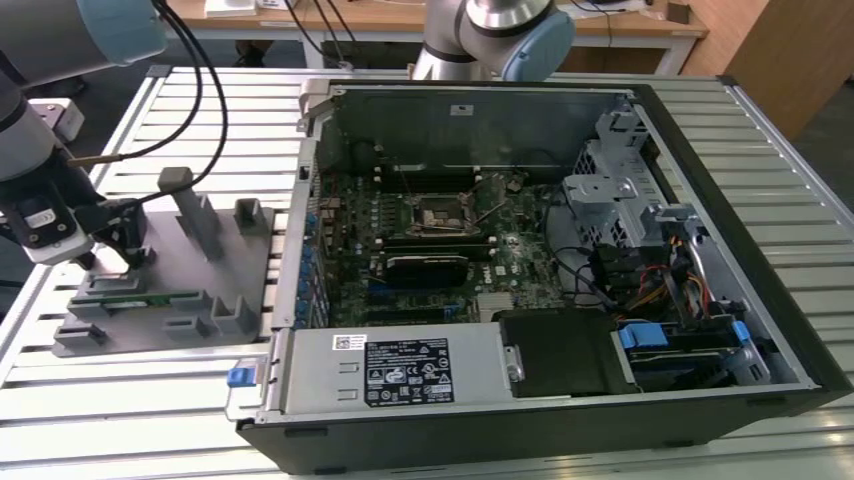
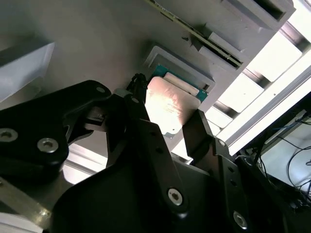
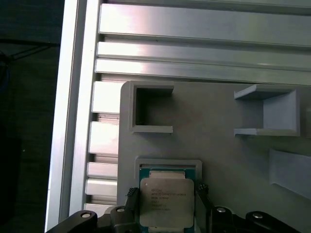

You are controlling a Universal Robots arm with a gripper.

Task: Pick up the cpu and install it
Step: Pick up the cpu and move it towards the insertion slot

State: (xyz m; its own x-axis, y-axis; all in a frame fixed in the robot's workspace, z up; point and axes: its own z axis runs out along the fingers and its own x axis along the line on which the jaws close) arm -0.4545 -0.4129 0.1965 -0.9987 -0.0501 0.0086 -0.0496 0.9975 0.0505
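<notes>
The cpu [image 3: 166, 201], a flat square chip with a silver top, lies at a shallow square nest [image 3: 167, 163] on the grey fixture plate [image 1: 174, 290]. My gripper [image 3: 166, 191] straddles it, and the black fingers [image 3: 132, 195] press against two opposite edges of the chip. In the second wrist view the cpu [image 2: 170, 104] sits between the same fingertips [image 2: 138, 90]. In the exterior view my gripper [image 1: 114, 255] hangs low over the plate's left part. The bare processor socket [image 1: 441, 213] sits in the middle of the motherboard inside the open computer case [image 1: 747, 250].
Grey upright holders [image 1: 200, 215] rise from the fixture plate, and a green memory stick [image 1: 127, 297] lies along its front. The plate rests on a slatted aluminium table [image 1: 134, 410]. The arm's base [image 1: 494, 40] stands behind the case. Cables [image 1: 200, 90] hang above the plate.
</notes>
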